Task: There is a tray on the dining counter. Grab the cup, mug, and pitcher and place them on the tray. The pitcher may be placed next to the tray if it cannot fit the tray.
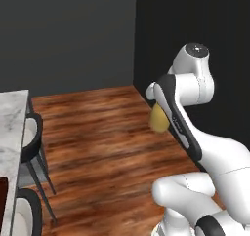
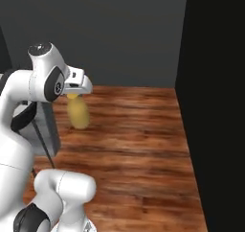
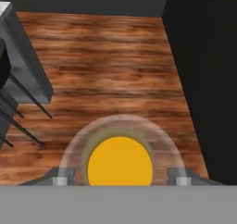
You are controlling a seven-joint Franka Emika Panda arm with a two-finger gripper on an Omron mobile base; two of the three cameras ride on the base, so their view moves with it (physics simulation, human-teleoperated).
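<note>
Room: wooden floor, dark walls; worktop (image 1: 10, 127) at left
Fingers (image 3: 120, 180): spread wide, pinching the pitcher (image 2: 78, 112) in mid-air over the floor
Advice: keep it upright; carry it slowly toward the worktop

text: none readable | labels: none | numbers: none | signs: none

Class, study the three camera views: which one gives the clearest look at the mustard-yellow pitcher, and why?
The right base view: the pitcher hangs below the end effector, its rounded body unobstructed against the floor. The left base view shows a sliver of it behind the arm. The hand view looks straight down at its top.
</note>
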